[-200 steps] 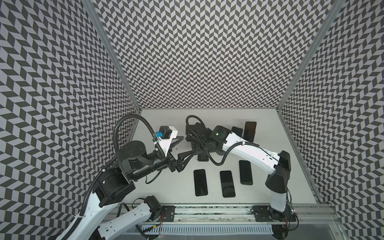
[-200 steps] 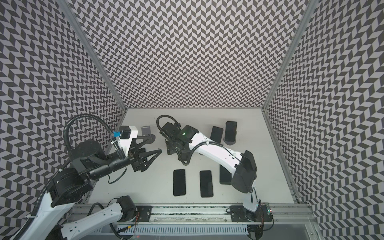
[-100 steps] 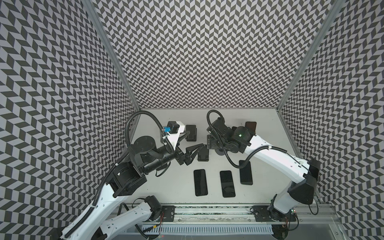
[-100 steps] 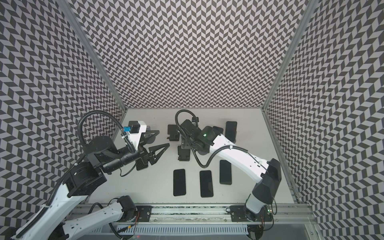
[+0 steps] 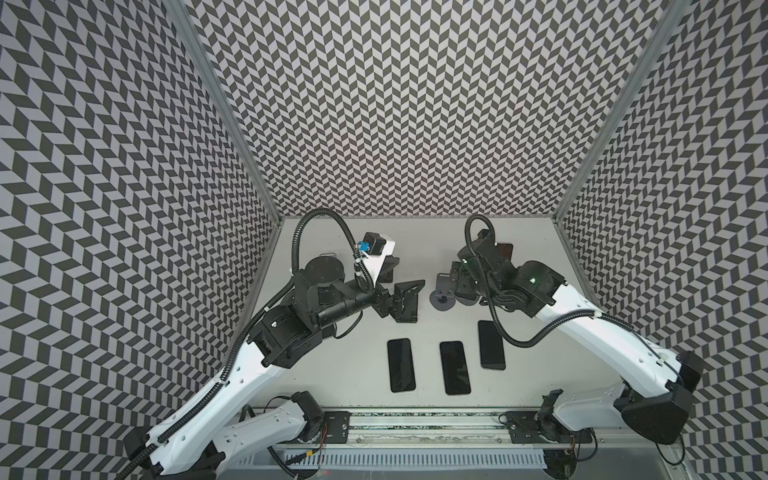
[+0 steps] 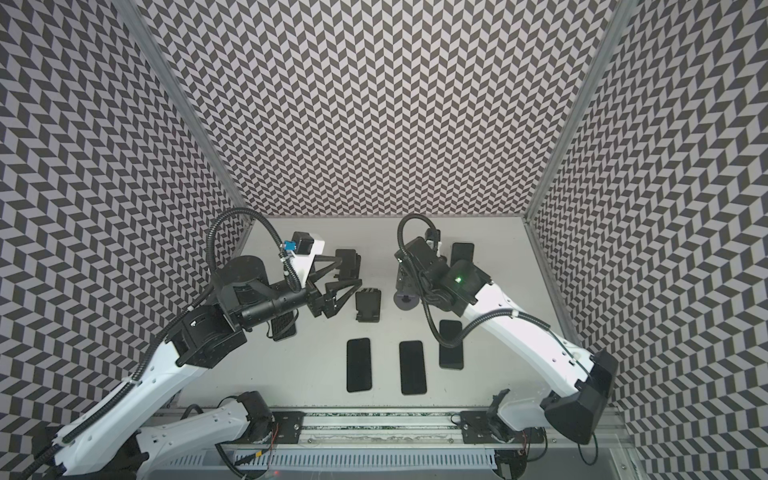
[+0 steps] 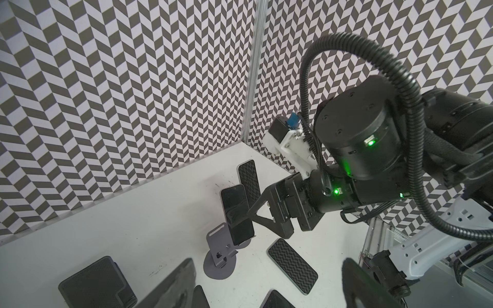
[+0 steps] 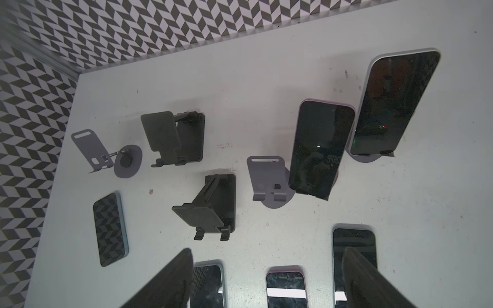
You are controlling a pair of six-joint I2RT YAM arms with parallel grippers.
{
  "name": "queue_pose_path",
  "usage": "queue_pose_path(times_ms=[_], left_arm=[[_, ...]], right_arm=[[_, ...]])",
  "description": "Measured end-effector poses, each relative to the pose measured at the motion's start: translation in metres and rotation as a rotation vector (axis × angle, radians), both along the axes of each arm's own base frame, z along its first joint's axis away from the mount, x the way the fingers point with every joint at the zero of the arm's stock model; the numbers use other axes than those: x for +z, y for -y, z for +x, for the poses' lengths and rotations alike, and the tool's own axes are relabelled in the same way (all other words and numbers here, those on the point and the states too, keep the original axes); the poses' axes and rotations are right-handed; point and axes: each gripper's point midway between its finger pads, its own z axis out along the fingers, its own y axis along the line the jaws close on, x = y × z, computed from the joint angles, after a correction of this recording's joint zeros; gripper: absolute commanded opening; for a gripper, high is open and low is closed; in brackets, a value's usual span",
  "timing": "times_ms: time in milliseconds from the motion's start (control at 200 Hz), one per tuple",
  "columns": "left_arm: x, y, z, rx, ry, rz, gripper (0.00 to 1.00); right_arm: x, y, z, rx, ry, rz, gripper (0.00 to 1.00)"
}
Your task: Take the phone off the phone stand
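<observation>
Clock as in the top views: 12 = back wall [image 5: 415,124], 6 = front rail [image 5: 415,415].

Clutter: empty grey stand [image 8: 269,181] just beside the phone [image 8: 320,149] at its 9; they overlap in the right wrist view, can't tell if they touch. Back phone [image 8: 394,104] propped on the rear stand [image 8: 373,159] at the phone's 1, close but apart. Black stand [image 8: 210,205] at 8, second black stand [image 8: 173,138] at 10, far grey stand [image 8: 106,152] near the 10 corner, all empty. Lone flat phone [image 8: 109,229] by the left wall [image 5: 124,208] at 9. Row of three flat phones [image 5: 455,368] at 6; its right-hand phone [image 5: 491,345] lies nearest, at the phone's 6.

Phone: leaning back on its stand [image 8: 321,197], about 1 from the centre of the table [image 8: 266,93], screen dark; the right arm [image 5: 582,328] mostly covers it in both top views.

Right gripper [image 8: 267,250]: jaws wide apart, nothing in them. In the left wrist view one fingertip [image 7: 252,213] lines up with the phone's side edge; contact can't be told.
Left gripper [image 5: 412,271]: jaws apart, empty, hanging over the two black stands near centre; whether it touches the second black stand, can't tell.

Room: bare table from the phone's 3 out to the right wall [image 5: 665,249], bare strip at 12. Tight at 9 and 1.
</observation>
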Motion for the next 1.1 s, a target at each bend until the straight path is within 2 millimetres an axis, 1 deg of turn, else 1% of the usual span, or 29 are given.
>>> queue_pose_path(times_ms=[80, 345, 471, 661, 781, 881, 971, 1101], left_arm=[[-0.001, 0.005, 0.002, -0.010, 0.002, -0.008, 0.85], [-0.022, 0.031, 0.016, -0.056, -0.030, 0.006, 0.86], [-0.027, 0.043, 0.022, -0.083, -0.034, 0.005, 0.86], [-0.037, 0.057, 0.029, -0.111, -0.040, 0.011, 0.86], [-0.044, 0.064, 0.034, -0.121, -0.050, 0.019, 0.86], [-0.053, 0.069, 0.037, -0.129, -0.061, 0.027, 0.86], [-0.065, 0.074, 0.040, -0.136, -0.068, 0.046, 0.87], [-0.088, 0.083, 0.048, -0.153, -0.070, 0.105, 0.89]], right_arm=[[0.001, 0.016, 0.000, -0.031, 0.009, -0.010, 0.86], [0.006, 0.061, 0.009, -0.100, 0.030, -0.071, 0.88], [0.006, 0.080, 0.018, -0.113, 0.040, -0.114, 0.90], [0.005, 0.105, 0.038, -0.115, 0.061, -0.140, 0.91], [0.002, 0.116, 0.050, -0.113, 0.077, -0.126, 0.93], [-0.001, 0.119, 0.058, -0.100, 0.089, -0.105, 0.93], [-0.008, 0.120, 0.065, -0.088, 0.102, -0.082, 0.93], [-0.024, 0.120, 0.072, -0.076, 0.091, -0.050, 0.93]])
